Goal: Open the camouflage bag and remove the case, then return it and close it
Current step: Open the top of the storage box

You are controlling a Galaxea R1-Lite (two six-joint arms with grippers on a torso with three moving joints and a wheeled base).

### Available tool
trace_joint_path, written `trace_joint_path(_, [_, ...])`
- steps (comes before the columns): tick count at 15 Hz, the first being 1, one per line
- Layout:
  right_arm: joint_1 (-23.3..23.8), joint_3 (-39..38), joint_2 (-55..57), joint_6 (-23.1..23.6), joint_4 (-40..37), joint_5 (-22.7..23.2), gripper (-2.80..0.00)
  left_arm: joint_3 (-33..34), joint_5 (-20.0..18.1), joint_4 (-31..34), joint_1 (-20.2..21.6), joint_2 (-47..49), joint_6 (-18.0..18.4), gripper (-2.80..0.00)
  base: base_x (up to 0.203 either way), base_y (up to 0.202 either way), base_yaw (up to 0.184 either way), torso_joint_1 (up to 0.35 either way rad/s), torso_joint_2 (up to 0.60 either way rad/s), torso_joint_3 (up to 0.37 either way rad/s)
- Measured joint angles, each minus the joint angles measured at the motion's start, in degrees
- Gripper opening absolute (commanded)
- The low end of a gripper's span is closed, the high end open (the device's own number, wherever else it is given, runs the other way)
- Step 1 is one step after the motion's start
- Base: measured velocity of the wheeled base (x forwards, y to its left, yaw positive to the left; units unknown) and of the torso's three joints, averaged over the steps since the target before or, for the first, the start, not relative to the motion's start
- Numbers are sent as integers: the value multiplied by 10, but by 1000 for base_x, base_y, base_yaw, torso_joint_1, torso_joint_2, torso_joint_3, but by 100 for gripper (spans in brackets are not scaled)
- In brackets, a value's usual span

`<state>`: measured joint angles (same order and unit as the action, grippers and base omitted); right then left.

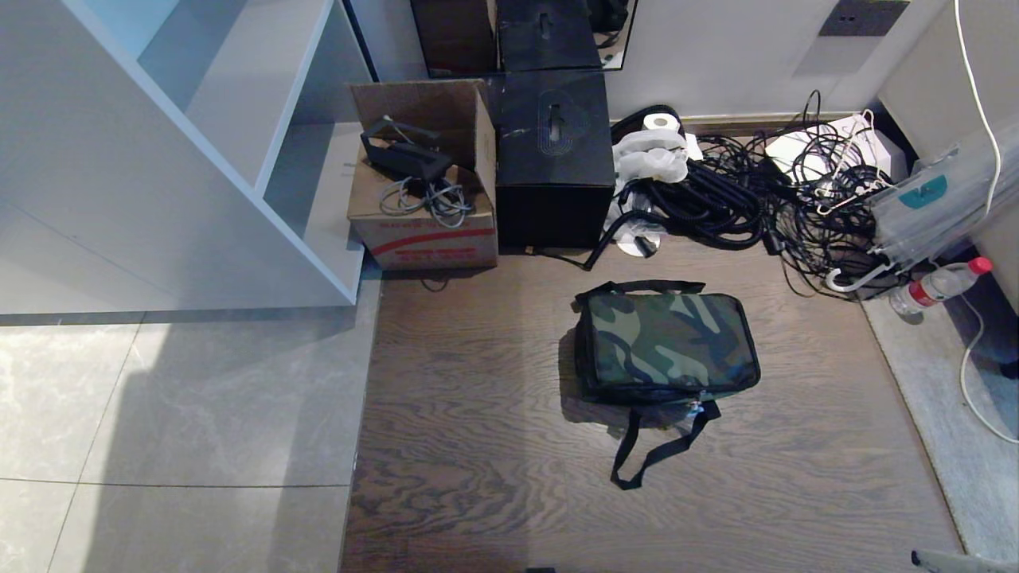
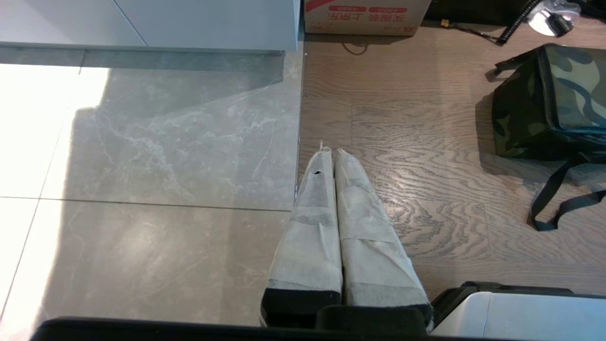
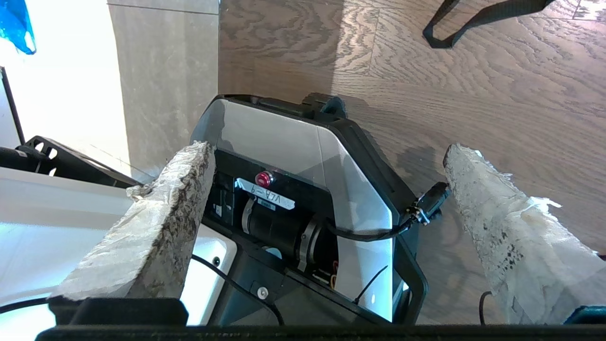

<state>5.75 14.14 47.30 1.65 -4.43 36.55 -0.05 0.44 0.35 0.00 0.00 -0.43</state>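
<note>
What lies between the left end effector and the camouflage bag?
Only bare wood-grain floor separates the shut left end effector from the camouflage bag, as the left wrist view shows.

Camouflage bag [image 1: 667, 341] of matt woven cloth on grained wood floor [image 1: 478, 446]; glossy stone tiles [image 1: 159, 414] beside

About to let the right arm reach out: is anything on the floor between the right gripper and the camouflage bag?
Nothing visible. The right gripper, open, hangs over the robot's base; only bare wood floor lies before the camouflage bag.
</note>
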Motion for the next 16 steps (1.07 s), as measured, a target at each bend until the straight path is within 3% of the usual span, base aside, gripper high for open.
trace_joint_path(16, [0, 13, 31, 1, 4, 1, 0, 0, 1, -2, 0, 0, 1, -280, 0, 0, 0, 2, 3, -166])
